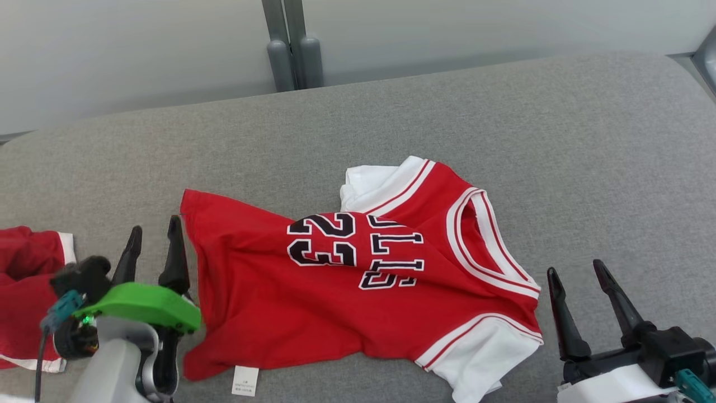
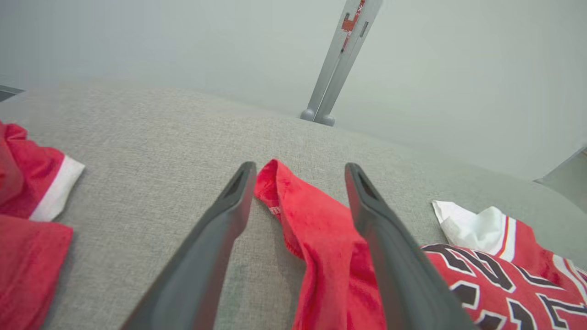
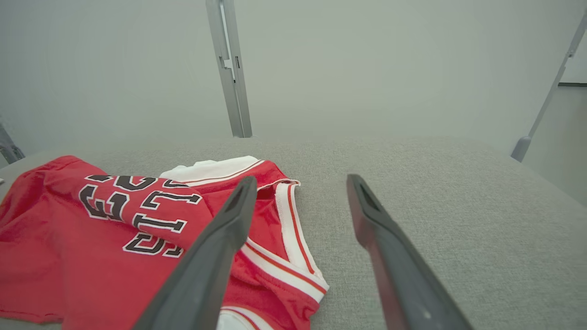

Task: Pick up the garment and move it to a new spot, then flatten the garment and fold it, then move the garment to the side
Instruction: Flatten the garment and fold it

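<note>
Grippers, both checked. Your left gripper [image 1: 155, 225] stands spread wide, nothing pinched. In the left wrist view the far hem corner [image 2: 275, 176] of the red jersey [image 1: 313, 296] lies in the gap between the two dark fingers, slack and a little rucked. One finger [image 2: 390, 238] crosses over the red cloth in that view; you cannot tell from it whether the finger touches the cloth or stands just above.

Your right gripper [image 1: 575, 267] is also spread wide and holds nothing. In the head view it sits just beside the jersey's shoulder end, near the closer white sleeve [image 1: 481, 358], with bare grey fabric between fingers and cloth. In the right wrist view one finger overlaps the striped neckline [image 3: 293, 220]; contact cannot be judged there.

Jersey: lies print-up on the grey cushion [image 1: 503, 123], roughly mid-surface, hem toward your left and neckline toward your right. Not flat: creases run across the body, and the black-and-white number 23 [image 1: 323, 239] and lettering buckle along a fold. The second white sleeve [image 1: 363, 187] pokes out on the far side. A white care label [image 1: 245, 380] sticks out from the near edge.

Further left, apart from the jersey, a second red garment [image 1: 25, 291] with white trim lies bunched at the cushion's edge. Behind the cushion, a grey post [image 1: 291, 50] against a pale wall.
</note>
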Robot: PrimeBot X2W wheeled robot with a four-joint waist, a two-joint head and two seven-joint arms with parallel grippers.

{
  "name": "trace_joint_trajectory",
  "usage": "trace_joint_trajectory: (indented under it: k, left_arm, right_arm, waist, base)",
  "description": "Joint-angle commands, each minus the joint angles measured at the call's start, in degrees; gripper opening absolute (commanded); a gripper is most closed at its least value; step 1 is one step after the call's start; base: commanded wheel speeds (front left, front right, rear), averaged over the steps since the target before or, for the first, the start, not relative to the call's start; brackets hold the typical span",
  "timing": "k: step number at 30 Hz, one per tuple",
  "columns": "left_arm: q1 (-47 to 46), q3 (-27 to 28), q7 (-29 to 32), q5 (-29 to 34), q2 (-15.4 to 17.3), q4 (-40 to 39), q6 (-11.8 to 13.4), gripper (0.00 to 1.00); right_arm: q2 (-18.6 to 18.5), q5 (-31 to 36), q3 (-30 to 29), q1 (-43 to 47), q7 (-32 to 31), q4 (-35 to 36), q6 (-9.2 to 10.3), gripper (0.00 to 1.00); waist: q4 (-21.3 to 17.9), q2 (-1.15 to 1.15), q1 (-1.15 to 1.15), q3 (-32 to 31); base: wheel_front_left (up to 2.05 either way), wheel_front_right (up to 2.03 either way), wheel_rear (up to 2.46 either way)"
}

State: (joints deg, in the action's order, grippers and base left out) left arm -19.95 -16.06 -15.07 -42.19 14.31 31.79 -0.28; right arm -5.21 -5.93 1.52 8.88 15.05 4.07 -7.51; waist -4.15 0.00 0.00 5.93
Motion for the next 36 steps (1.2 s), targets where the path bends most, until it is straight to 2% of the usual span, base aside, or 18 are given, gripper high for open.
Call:
trace_joint_trajectory:
  k: [1, 6, 9, 11, 15, 20, 25, 36]
  left_arm:
    - [4.77, 2.07, -0.02, 2.00, -0.46, -2.60, 0.76, 1.00]
    - [18.81, 10.83, -0.05, 10.84, -4.31, -17.23, 1.95, 1.00]
    - [26.22, 14.48, -0.06, 15.33, -7.29, -22.10, 0.92, 1.00]
    - [28.85, 15.70, -0.06, 17.75, -8.72, -23.66, -0.66, 1.00]
    - [32.26, 17.49, -0.07, 22.05, -10.50, -24.59, -3.86, 1.00]
    - [32.86, 19.15, -0.07, 24.85, -11.24, -23.46, -6.19, 1.00]
    - [31.52, 20.24, -0.07, 24.72, -11.42, -23.55, -6.90, 1.00]
    - [31.07, 20.43, -0.08, 24.28, -11.43, -23.80, -7.24, 1.00]
  right_arm:
    - [-0.05, 0.51, -0.71, 0.62, 0.18, 0.64, 0.04, 1.00]
    - [0.01, 1.01, -4.76, 1.84, 0.18, 2.46, 0.05, 1.00]
    - [0.13, 1.27, -7.40, 2.39, 0.18, 3.02, 0.04, 1.00]
    - [0.12, 1.38, -8.57, 2.65, 0.19, 2.96, 0.04, 1.00]
    - [-0.76, 2.32, -8.92, 2.92, 0.18, 1.23, 0.04, 1.00]
    - [-0.29, 3.23, -9.68, 4.40, 0.19, -2.44, 0.04, 1.00]
    - [0.71, 3.64, -9.82, 5.15, 0.19, -4.54, 0.04, 1.00]
    - [1.50, 3.61, -8.32, 4.40, 0.19, -4.49, 0.04, 1.00]
  waist:
    - [0.90, 0.00, 0.00, -1.58]
    - [2.46, 0.00, 0.00, -4.48]
    - [3.71, 0.00, 0.00, -5.68]
    - [4.63, 0.00, 0.00, -6.06]
    - [5.84, 0.00, 0.00, -6.80]
    - [6.90, 0.00, 0.00, -7.76]
    - [6.70, 0.00, 0.00, -8.05]
    - [5.24, 0.00, 0.00, -7.39]
  base:
    - [0.00, 0.00, 0.00]
    - [0.00, 0.00, 0.00]
    - [0.00, 0.00, 0.00]
    - [0.00, 0.00, 0.00]
    - [0.00, 0.00, 0.00]
    - [0.00, 0.00, 0.00]
    - [0.00, 0.00, 0.00]
    - [0.00, 0.00, 0.00]
